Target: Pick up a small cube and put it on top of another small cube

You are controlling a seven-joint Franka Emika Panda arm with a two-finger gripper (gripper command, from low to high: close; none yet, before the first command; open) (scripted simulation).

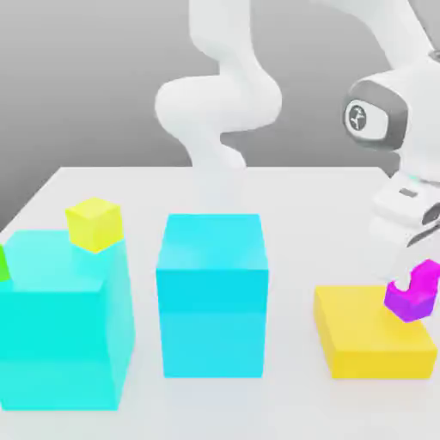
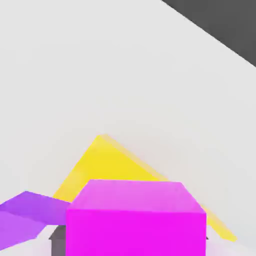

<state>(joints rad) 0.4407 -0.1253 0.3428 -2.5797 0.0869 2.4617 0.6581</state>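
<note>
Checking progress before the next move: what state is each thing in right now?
gripper: shut on the magenta cube.
magenta cube: held, above the flat yellow block.
purple cube: on the flat yellow block, nothing stacked squarely on it yet.
small yellow cube: resting on a cyan block.

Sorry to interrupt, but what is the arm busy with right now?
The gripper is shut on the small magenta cube and holds it over the yellow slab at the exterior view's right. The violet-purple cube sits right beside it on that slab. The magenta one is not stacked on it yet.
</note>
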